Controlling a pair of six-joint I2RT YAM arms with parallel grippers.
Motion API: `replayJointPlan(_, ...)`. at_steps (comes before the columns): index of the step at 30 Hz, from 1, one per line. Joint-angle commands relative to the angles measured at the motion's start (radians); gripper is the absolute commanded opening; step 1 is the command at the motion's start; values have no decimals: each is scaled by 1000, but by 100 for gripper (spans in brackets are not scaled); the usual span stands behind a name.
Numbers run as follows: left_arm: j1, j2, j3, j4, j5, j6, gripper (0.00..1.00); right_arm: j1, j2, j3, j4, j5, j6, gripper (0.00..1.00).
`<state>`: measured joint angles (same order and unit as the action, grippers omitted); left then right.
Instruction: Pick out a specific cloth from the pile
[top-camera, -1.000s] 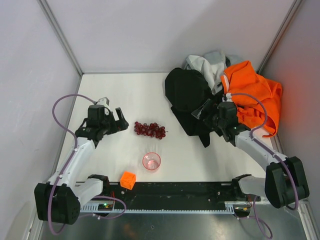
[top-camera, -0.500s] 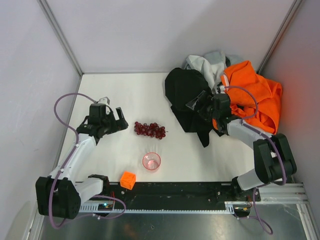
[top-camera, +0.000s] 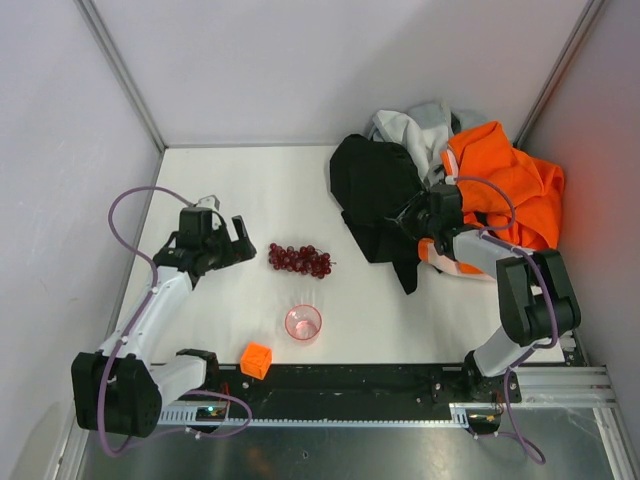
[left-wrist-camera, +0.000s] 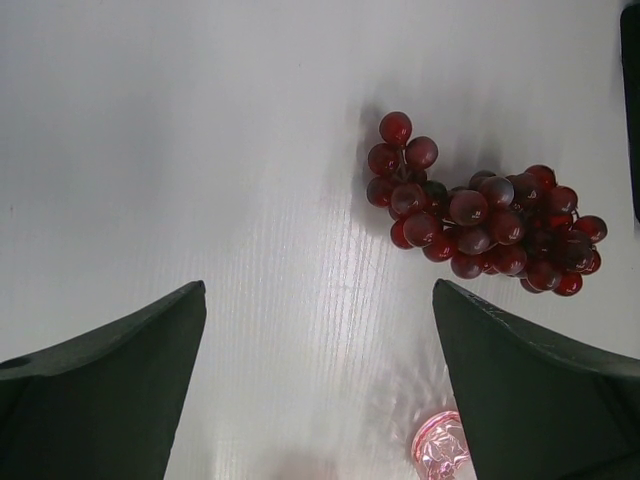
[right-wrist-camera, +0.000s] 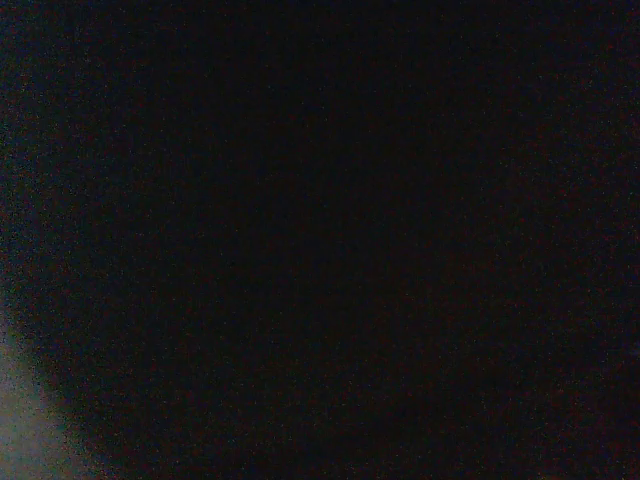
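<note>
The pile sits at the back right: a large black garment (top-camera: 370, 185), a bright orange one (top-camera: 505, 185) and pale grey ones (top-camera: 415, 125). I cannot tell the small black cloth apart from the big black garment. My right gripper (top-camera: 413, 217) is pressed into the black garment's right edge, beside the orange fabric. Its fingers are lost against the dark cloth, and the right wrist view is filled with black fabric (right-wrist-camera: 320, 240). My left gripper (top-camera: 236, 240) (left-wrist-camera: 318, 290) hovers open over bare table at the left, holding nothing.
A bunch of dark red grapes (top-camera: 298, 259) (left-wrist-camera: 480, 220) lies mid-table, just right of the left gripper. A clear pink cup (top-camera: 303, 323) (left-wrist-camera: 440, 452) and an orange cube (top-camera: 256, 359) sit nearer the front. White walls close in on both sides.
The right arm has swung in toward the pile and pushed its gripper into the black garment. The left arm has barely shifted.
</note>
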<state>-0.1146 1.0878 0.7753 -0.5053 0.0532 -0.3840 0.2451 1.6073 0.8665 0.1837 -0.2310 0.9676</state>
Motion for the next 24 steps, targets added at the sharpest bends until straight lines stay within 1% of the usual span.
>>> replayJointPlan(1, 6, -2, 47, -5, -16, 9, 100, 0, 14, 42, 6, -51, -22, 23)
replayJointPlan(3, 7, 1, 48, -5, -12, 10, 100, -2, 9, 42, 12, -79, -49, 7)
replayJointPlan(5, 6, 0, 49, -7, 0, 12, 100, -10, -3, 41, 8, -92, -64, 2)
replayJointPlan(8, 7, -13, 47, -7, 11, 13, 100, -24, -32, 42, 11, -98, -89, 0)
replayJointPlan(10, 7, -21, 43, -8, 12, 18, 100, -56, -48, 53, 11, -139, -112, 0)
replayJointPlan(13, 7, -29, 45, -14, 5, 34, 100, -137, -88, 98, -28, -210, -147, 0)
replayJointPlan(16, 7, -31, 46, -16, -3, 35, 100, -213, -141, 179, -100, -222, -187, 0)
replayJointPlan(18, 7, -27, 48, -17, 4, 34, 100, -277, -184, 236, -141, -204, -198, 0)
replayJointPlan(21, 6, -18, 48, -19, 18, 26, 100, -339, -250, 342, -217, -94, -236, 0)
replayJointPlan(24, 7, -15, 45, -18, 34, 21, 100, -378, -301, 469, -341, 119, -335, 0)
